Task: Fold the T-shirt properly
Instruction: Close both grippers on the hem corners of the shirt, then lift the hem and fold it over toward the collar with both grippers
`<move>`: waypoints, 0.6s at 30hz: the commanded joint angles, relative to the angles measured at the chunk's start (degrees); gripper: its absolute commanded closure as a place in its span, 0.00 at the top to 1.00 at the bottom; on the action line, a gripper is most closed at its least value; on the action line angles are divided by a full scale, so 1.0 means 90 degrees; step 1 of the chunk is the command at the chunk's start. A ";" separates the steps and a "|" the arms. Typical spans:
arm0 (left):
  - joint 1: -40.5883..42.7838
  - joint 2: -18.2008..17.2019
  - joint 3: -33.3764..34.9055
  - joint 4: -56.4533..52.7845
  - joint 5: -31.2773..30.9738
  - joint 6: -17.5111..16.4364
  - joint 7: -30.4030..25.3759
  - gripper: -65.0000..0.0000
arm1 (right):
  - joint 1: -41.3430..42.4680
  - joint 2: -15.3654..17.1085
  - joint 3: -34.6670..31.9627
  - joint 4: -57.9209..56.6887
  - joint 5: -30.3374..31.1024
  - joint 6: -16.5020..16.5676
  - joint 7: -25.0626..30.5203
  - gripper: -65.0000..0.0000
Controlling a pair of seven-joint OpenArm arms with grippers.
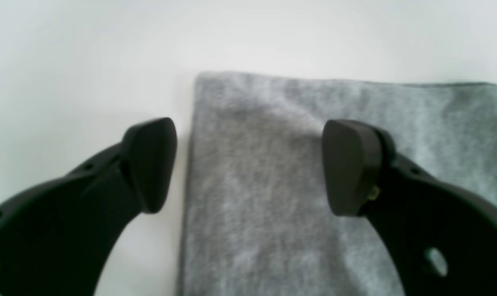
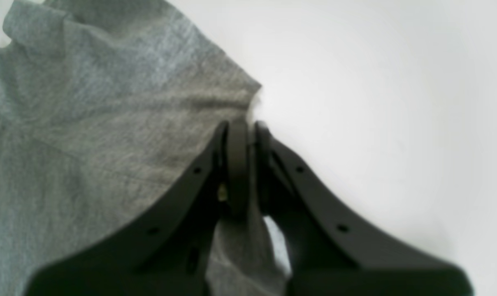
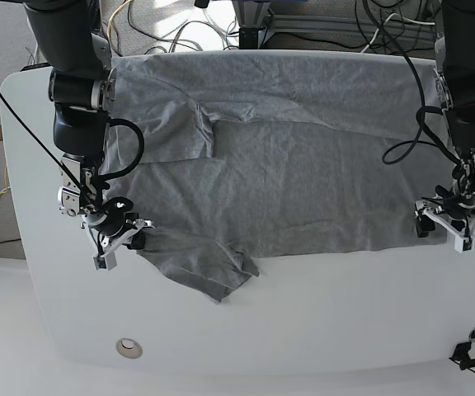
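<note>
The heather-grey T-shirt (image 3: 303,181) lies spread on the white table (image 3: 303,330), plain side up, with no lettering showing. One sleeve (image 3: 209,268) lies crumpled at the front left. My right gripper (image 3: 118,235) is at the base view's left, shut on the shirt's edge. In the right wrist view the pads (image 2: 238,164) pinch a fold of grey cloth (image 2: 88,123). My left gripper (image 3: 445,224) is at the base view's right, open. In the left wrist view it (image 1: 248,164) straddles the shirt's straight side edge near a corner (image 1: 273,213), one finger (image 1: 149,164) over bare table.
Cables (image 3: 180,33) lie behind the table's far edge. A round grommet (image 3: 128,347) sits near the front left of the table. A black cable (image 3: 468,356) is at the front right corner. The other sleeve (image 3: 190,132) lies folded onto the shirt body.
</note>
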State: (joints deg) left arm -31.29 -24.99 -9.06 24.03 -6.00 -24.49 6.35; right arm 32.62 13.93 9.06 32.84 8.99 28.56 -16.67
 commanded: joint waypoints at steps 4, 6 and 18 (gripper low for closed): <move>-0.0162 -0.0051 -0.0024 0.0089 -0.0061 -0.0048 -0.0036 0.50 | 0.0024 0.0039 0.0004 0.0048 -0.0096 0.0007 -0.0156 0.00; -0.0162 0.0018 -0.0034 0.0109 -0.0061 -0.0048 -0.0036 0.33 | -0.0025 0.0049 0.0004 0.0195 -0.0096 0.0007 -0.0156 0.00; 0.0014 0.0008 -0.0043 0.0587 -0.0071 -0.0068 -0.0036 0.00 | -0.0289 0.0078 0.0004 0.0449 -0.0096 0.0007 -0.0156 0.00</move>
State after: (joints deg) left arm -29.76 -23.90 -9.26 27.92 -6.02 -24.95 7.42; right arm 29.58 14.09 9.10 35.88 9.39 28.77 -15.29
